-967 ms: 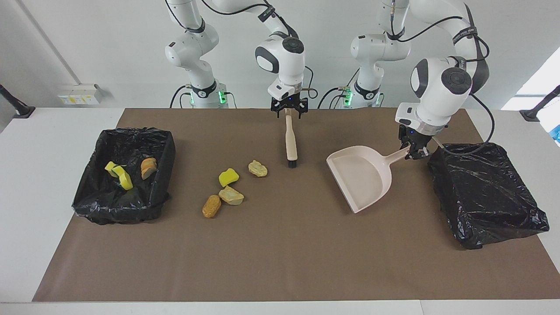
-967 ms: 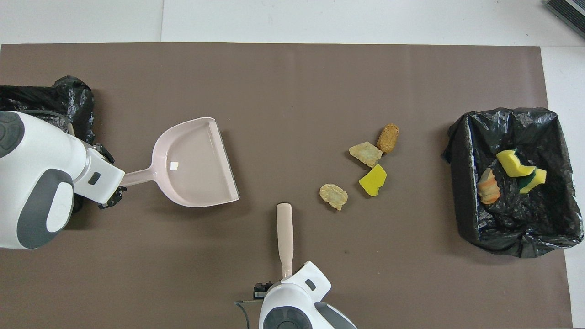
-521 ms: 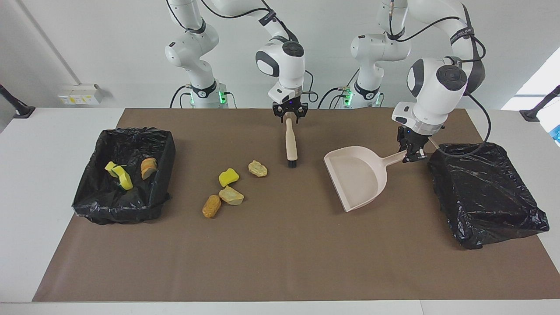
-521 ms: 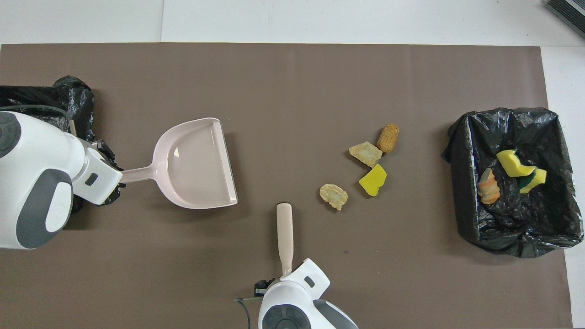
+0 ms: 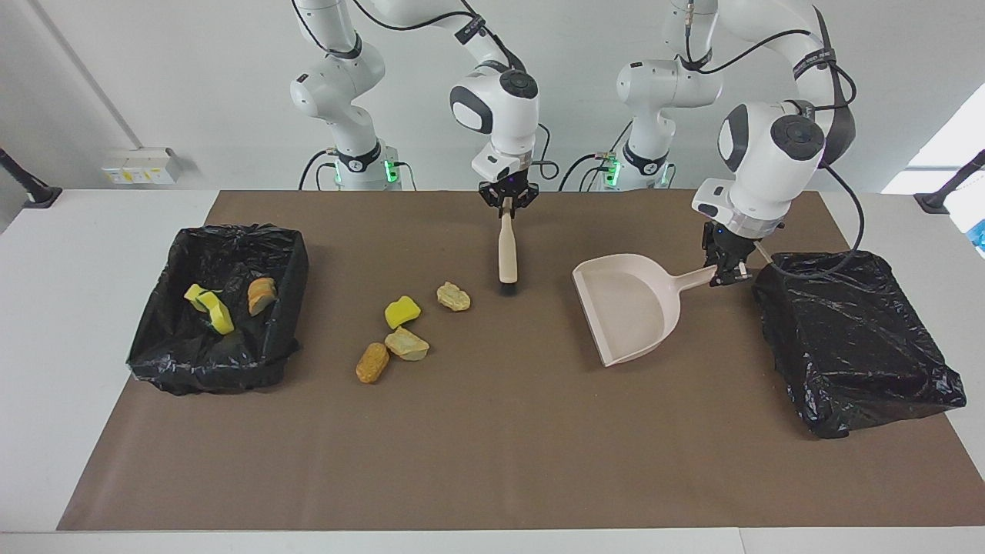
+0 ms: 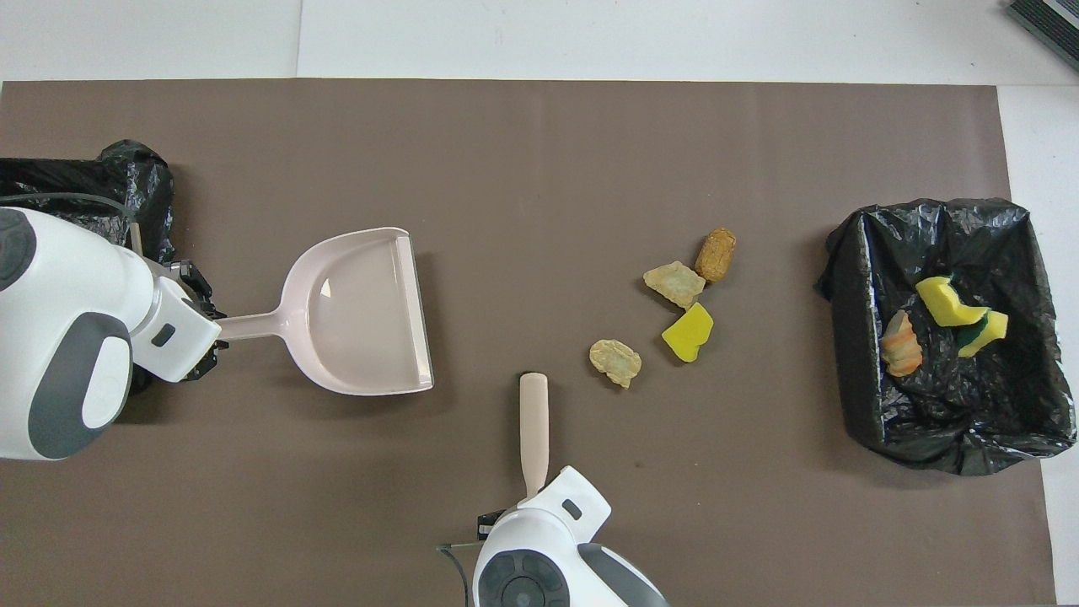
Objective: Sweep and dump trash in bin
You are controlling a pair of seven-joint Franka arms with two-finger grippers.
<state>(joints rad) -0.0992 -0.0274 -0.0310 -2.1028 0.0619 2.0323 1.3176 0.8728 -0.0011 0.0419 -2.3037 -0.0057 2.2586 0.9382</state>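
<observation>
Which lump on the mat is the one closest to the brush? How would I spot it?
Find the brown mat, then the brush standing in the middle, nearer the robots. The pale tan lump lies alone beside its bristle end, toward the open bin. The other three lumps huddle together farther from the robots.

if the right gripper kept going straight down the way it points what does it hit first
The right gripper points down, shut on the brush handle. The bristles would likely meet the mat first; the nearest trash lies beside that line.
</observation>
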